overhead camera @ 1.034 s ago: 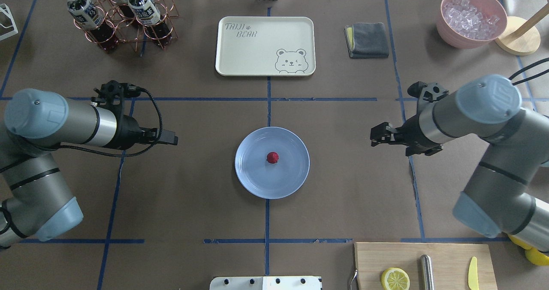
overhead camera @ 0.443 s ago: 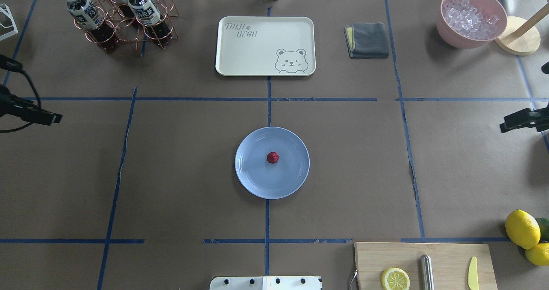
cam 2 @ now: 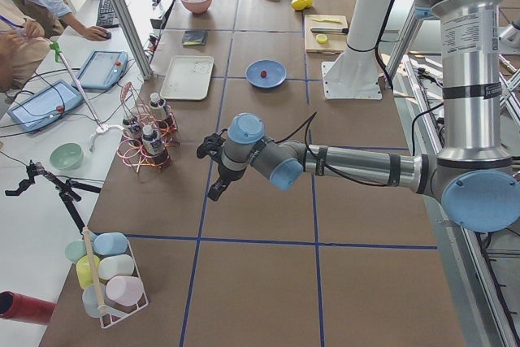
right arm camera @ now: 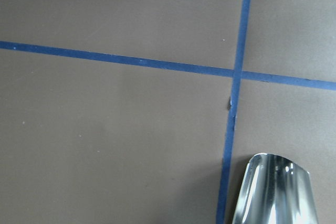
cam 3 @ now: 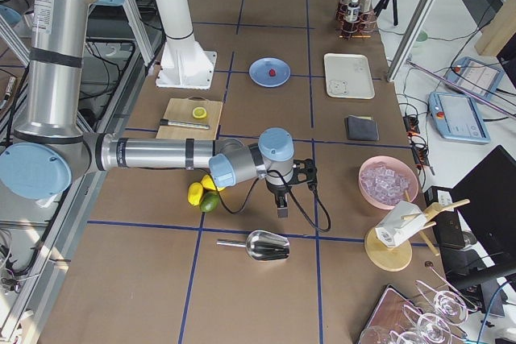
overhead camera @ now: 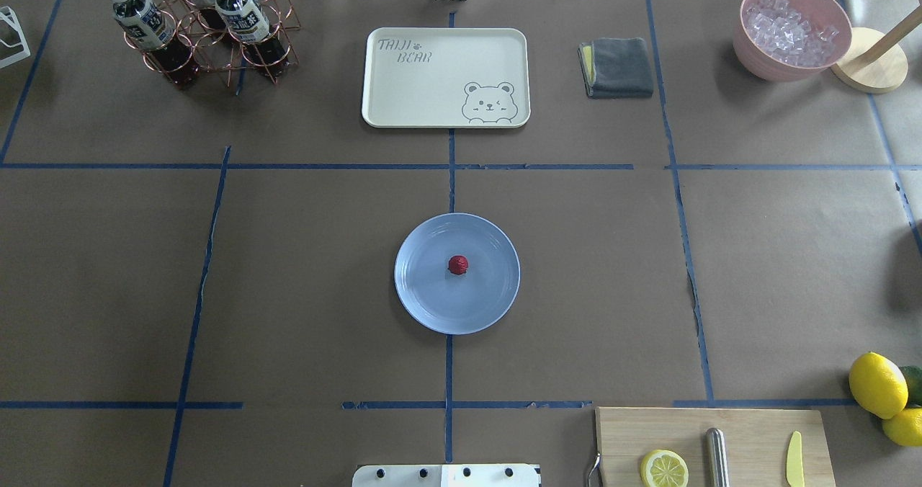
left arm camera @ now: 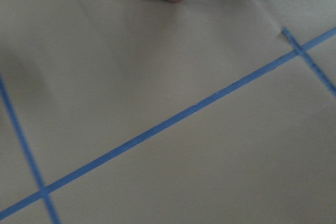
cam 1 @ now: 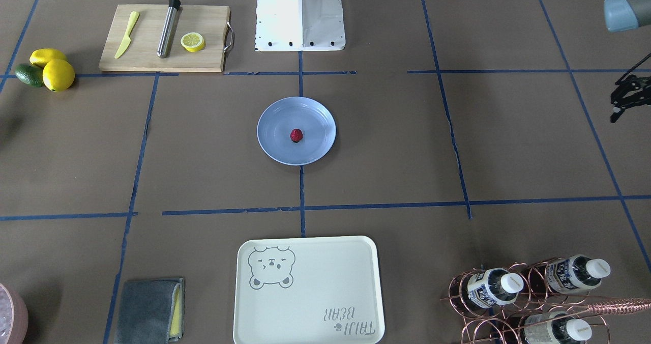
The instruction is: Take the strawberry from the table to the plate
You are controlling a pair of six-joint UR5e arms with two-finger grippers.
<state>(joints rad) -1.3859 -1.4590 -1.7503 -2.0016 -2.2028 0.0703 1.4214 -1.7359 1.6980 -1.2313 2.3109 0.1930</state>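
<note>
The dark-red strawberry [overhead camera: 458, 264] [cam 1: 296, 135] lies in the middle of the pale-blue plate [overhead camera: 432, 307] [cam 1: 274, 145], which sits at the centre of the brown table [overhead camera: 288, 292]. Neither arm shows in the overhead view. In the exterior left view my left gripper [cam 2: 218, 190] hangs over the table's left end, far from the plate; I cannot tell if it is open or shut. In the exterior right view my right gripper [cam 3: 282, 203] points down beyond the lemons, also far from the plate; its state is unclear as well.
A cream bear tray [overhead camera: 445, 76], a bottle rack [overhead camera: 202, 26], a grey cloth [overhead camera: 618, 67] and a pink bowl of ice [overhead camera: 791, 29] line the far side. A cutting board [overhead camera: 756, 436] and lemons [overhead camera: 875, 384] sit near right. A metal scoop [cam 3: 266, 245] lies below the right gripper.
Both arms, which flanked the plate a second ago, have pulled outward to the table's ends and left the overhead view. The strawberry and plate have not moved.
</note>
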